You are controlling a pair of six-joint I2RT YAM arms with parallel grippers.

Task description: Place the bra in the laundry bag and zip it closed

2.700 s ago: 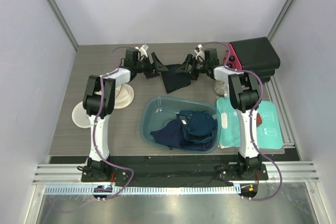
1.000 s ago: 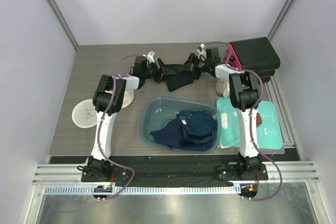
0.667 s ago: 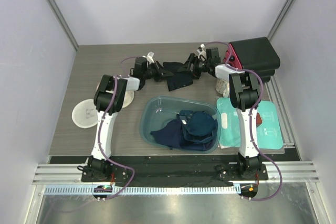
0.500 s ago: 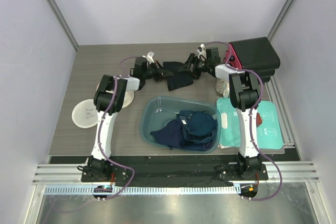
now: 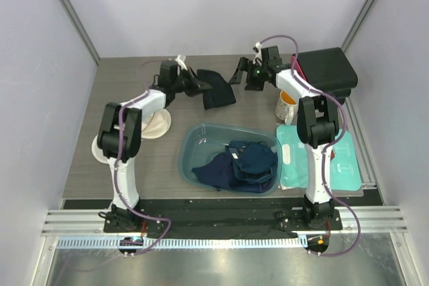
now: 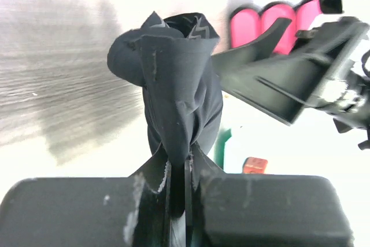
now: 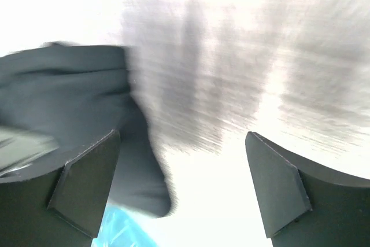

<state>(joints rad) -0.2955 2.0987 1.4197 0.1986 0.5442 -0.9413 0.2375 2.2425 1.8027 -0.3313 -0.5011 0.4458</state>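
Observation:
In the top view the black bra (image 5: 218, 93) hangs bunched at the back middle of the table, and my left gripper (image 5: 200, 87) is shut on its left end. The left wrist view shows the bra (image 6: 180, 88) pinched between the closed jaws of that gripper (image 6: 186, 169). My right gripper (image 5: 238, 76) stands open just right of the bra, holding nothing. In the right wrist view the gripper (image 7: 182, 184) is spread wide, with the bra (image 7: 69, 102) blurred at the left. The cream-white laundry bag (image 5: 158, 125) lies at the left, partly under my left arm.
A teal basin (image 5: 190, 140) of navy-blue clothes (image 5: 244, 162) sits in front of the arms. A flat teal pouch (image 5: 338, 155) lies at the right, a cup (image 5: 285, 106) behind it, and a black and pink case (image 5: 327, 70) at the back right.
My left gripper closed on the bra and drew it a little left and back. My right gripper opened wider and pulled away from the bra, up and to the right.

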